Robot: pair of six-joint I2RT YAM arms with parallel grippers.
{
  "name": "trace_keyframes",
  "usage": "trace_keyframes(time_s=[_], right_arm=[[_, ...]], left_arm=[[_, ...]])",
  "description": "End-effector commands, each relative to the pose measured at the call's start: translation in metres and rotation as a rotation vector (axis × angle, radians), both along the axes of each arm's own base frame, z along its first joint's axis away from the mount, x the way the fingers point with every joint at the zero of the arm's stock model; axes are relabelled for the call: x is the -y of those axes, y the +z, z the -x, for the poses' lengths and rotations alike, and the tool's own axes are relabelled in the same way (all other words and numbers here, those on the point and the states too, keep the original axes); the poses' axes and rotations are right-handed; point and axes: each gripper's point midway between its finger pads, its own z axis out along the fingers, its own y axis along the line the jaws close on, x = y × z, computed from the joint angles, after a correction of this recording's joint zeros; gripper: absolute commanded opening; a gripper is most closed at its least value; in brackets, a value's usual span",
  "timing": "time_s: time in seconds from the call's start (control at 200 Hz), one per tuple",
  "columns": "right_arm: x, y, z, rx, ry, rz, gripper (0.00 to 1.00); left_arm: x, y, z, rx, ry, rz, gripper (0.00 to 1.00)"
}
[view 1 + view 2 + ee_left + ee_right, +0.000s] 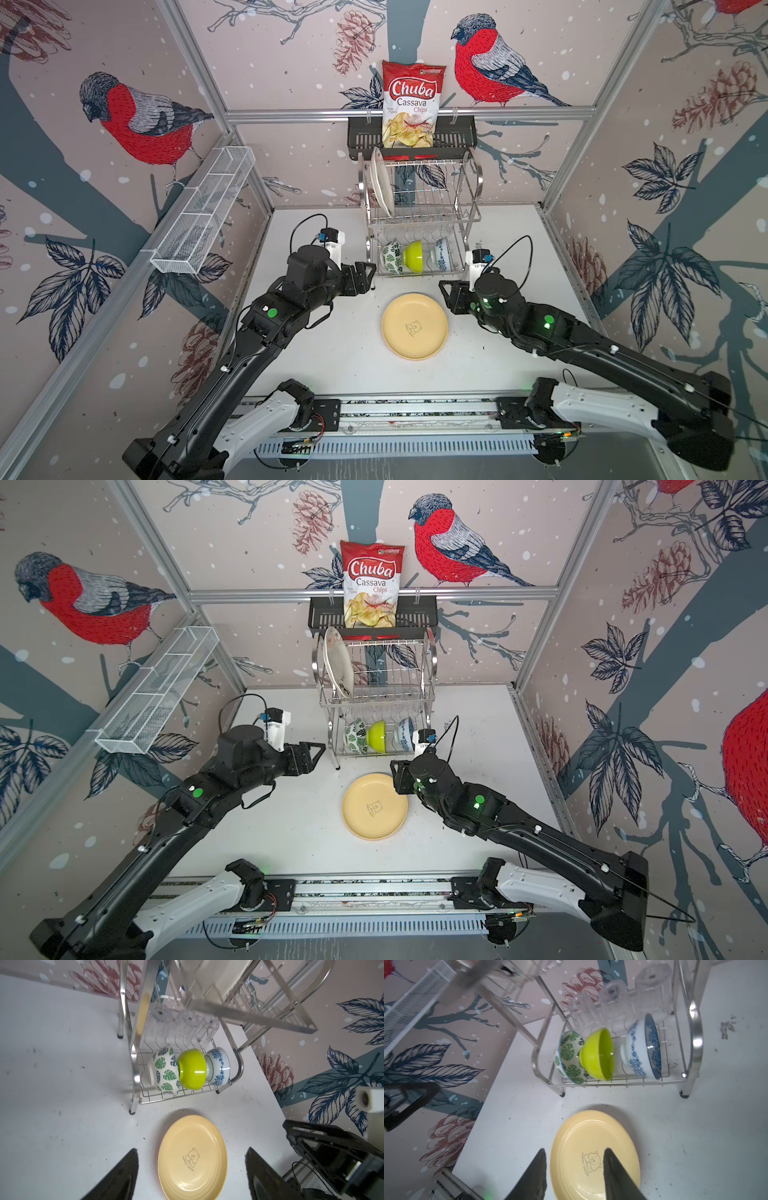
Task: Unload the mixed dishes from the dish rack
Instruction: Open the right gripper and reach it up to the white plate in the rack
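Note:
The chrome dish rack (467, 216) stands at the back of the white table. A cream plate (382, 183) stands on edge in its upper tier. In the lower tier sit a green-leaf bowl (391, 257), a lime green bowl (413, 257) and a blue-patterned bowl (442, 254), with clear tumblers (160, 1022) upside down behind them. A pale yellow plate (414, 326) lies flat on the table in front of the rack. My right gripper (575, 1149) hovers open over its rim, holding nothing. My left gripper (192, 1148) is open wide and empty, left of the rack (365, 272).
A red-and-white chips bag (411, 104) stands in a black slotted basket (457, 133) on the back wall above the rack. A long white mesh tray (203, 212) hangs on the left wall. The arms' base rail (415, 409) runs along the table's front edge.

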Motion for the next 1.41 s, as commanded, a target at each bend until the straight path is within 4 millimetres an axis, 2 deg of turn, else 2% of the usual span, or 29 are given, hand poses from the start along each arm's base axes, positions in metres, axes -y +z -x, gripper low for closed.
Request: trace_keyframes(time_s=[0.0, 0.125, 0.245, 0.285, 0.42, 0.615, 0.74, 0.901, 1.046, 1.211, 1.401], right_arm=[[-0.003, 0.036, 0.000, 0.102, -0.019, 0.054, 0.47], [-0.030, 0.083, 0.000, 0.187, 0.010, 0.050, 0.49], [-0.054, 0.123, -0.005, 0.280, 0.027, 0.057, 0.52], [-0.067, 0.127, -0.010, 0.300, 0.030, 0.079, 0.53], [-0.093, 0.149, -0.024, 0.377, 0.023, 0.118, 0.57], [-0.125, 0.167, -0.048, 0.475, -0.007, 0.199, 0.64], [-0.139, 0.170, -0.071, 0.478, -0.024, 0.235, 0.68], [-0.142, 0.166, -0.104, 0.434, -0.034, 0.204, 0.69], [-0.145, 0.153, -0.129, 0.393, -0.020, 0.192, 0.69], [-0.153, 0.136, -0.149, 0.366, -0.004, 0.207, 0.69], [-0.162, 0.120, -0.169, 0.346, 0.009, 0.219, 0.68]], left_arm=[[-0.012, 0.021, -0.004, 0.064, 0.037, -0.061, 0.80], [-0.006, 0.051, -0.011, 0.104, 0.016, -0.063, 0.79], [-0.003, 0.066, -0.026, 0.111, 0.036, -0.074, 0.79], [-0.002, 0.071, -0.031, 0.116, 0.043, -0.073, 0.79], [-0.004, 0.078, -0.048, 0.117, 0.091, -0.072, 0.77], [-0.028, 0.083, -0.074, 0.104, 0.147, -0.015, 0.70], [-0.038, 0.078, -0.094, 0.071, 0.122, 0.066, 0.69], [-0.029, 0.070, -0.113, 0.049, 0.052, 0.138, 0.75], [-0.024, 0.066, -0.123, 0.062, 0.029, 0.137, 0.77], [-0.028, 0.064, -0.138, 0.088, 0.056, 0.100, 0.79], [-0.023, 0.055, -0.157, 0.079, 0.049, 0.098, 0.75]])
